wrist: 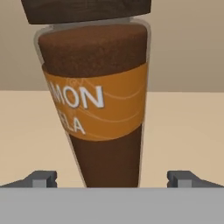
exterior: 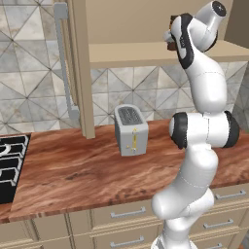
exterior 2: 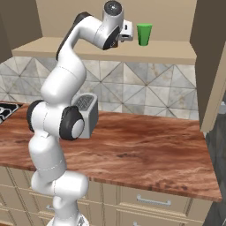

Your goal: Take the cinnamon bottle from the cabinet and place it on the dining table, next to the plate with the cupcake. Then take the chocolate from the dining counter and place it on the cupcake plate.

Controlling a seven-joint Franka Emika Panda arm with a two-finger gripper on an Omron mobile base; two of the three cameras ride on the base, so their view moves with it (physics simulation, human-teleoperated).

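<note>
Wide-open claw [wrist: 112, 178] astride cinnamon bottle [wrist: 98, 105] on cabinet [exterior 2: 176, 52] shelf

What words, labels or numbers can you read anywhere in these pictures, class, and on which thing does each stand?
"MON" on the orange band of the cinnamon bottle, white letters; the start of the word is cut off round the side.
"LA" on the same band, the line below, also cut off.
Faint marks on the toaster front are too small to read.
</note>
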